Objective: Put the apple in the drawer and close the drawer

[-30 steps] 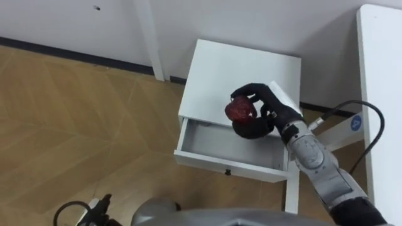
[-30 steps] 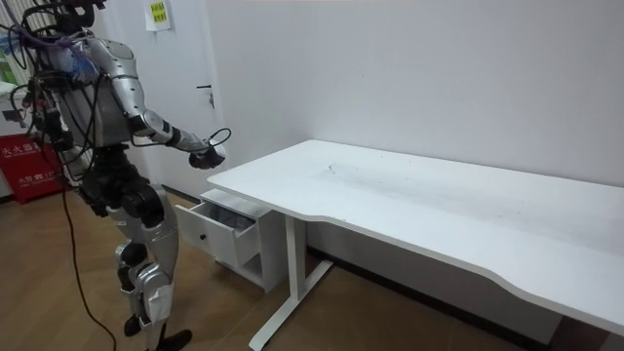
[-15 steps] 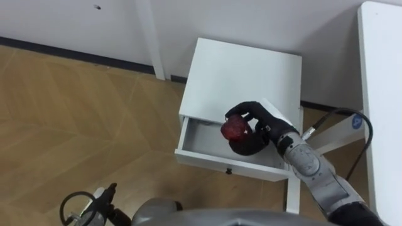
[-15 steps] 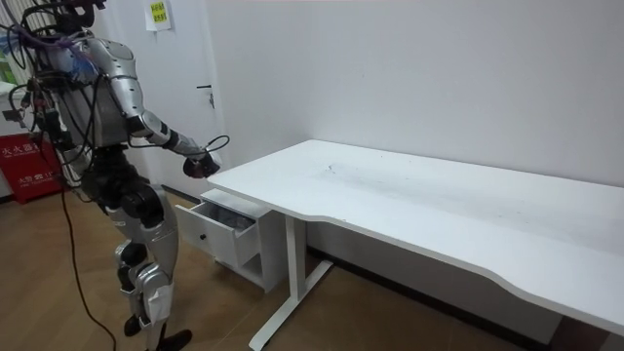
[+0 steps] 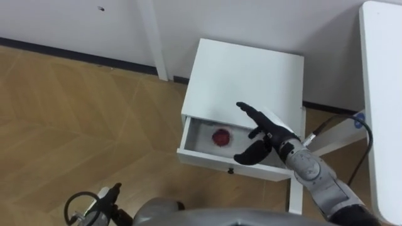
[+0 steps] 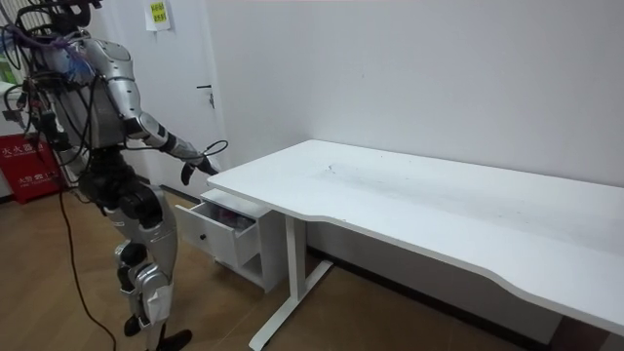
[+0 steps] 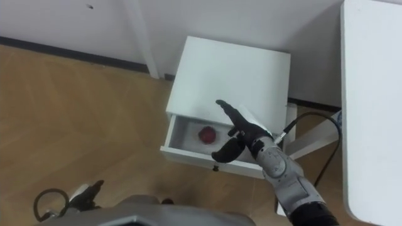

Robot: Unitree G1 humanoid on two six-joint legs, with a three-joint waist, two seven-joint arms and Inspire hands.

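Left eye view: apple (image 5: 221, 136) lies inside the open drawer (image 5: 210, 159), just left of your right hand (image 5: 260, 135), which hovers empty with fingers spread. The drawer front sits nearer than the hand, so your closing push likely starts there and runs far, into the cabinet (image 5: 245, 75).

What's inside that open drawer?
A red apple lies on the floor of the drawer. The open right hand above covers the drawer's right part, so that stretch is hidden.

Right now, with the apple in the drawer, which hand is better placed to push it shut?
Right: the right hand hovers open over the open drawer, beside the apple.
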